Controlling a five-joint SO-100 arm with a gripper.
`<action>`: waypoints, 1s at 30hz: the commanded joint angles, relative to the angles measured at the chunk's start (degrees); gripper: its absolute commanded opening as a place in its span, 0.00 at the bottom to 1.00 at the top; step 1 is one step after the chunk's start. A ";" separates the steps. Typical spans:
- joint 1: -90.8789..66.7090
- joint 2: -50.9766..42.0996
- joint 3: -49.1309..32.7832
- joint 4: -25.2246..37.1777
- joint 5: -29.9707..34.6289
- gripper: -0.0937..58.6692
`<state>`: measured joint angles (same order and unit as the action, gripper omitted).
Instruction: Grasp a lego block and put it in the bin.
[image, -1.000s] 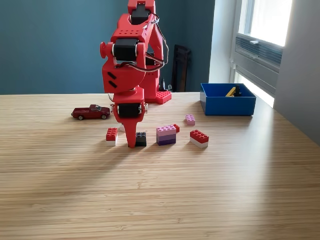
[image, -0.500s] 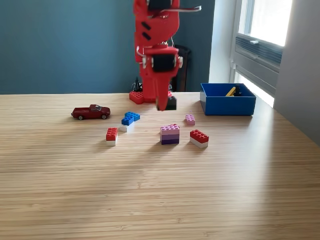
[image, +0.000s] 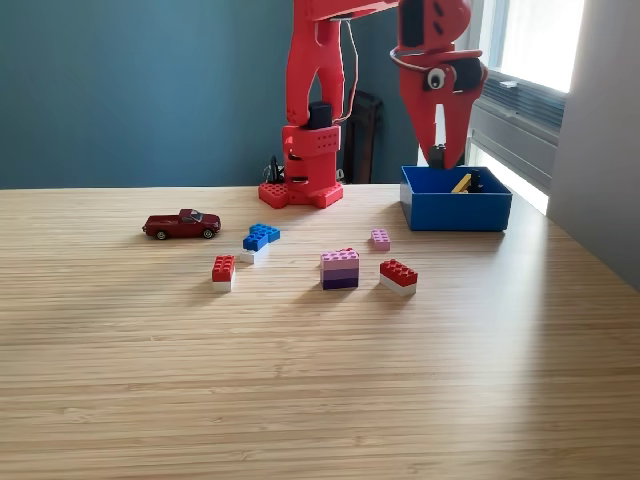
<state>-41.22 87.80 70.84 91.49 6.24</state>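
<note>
Fingers (image: 446, 140) of the glossy red gripper (image: 441, 158) clamped on a small dark block (image: 437, 160) above the boxy blue bin (image: 455, 211).

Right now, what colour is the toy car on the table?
Dark red, seen best in the exterior view: the toy car sits left of the blocks.

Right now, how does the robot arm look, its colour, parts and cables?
The arm is bright red plastic with black motor blocks set in it. Thin pale cables loop along its column. Its base is a red studded plate. The gripper has long tapering red fingers.
</note>
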 joint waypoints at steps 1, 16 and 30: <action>-9.05 5.71 -0.35 1.14 1.14 0.00; -26.81 5.62 11.43 1.41 2.37 0.00; -28.48 6.24 8.44 4.57 -1.85 0.38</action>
<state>-69.17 87.98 83.14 95.10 5.01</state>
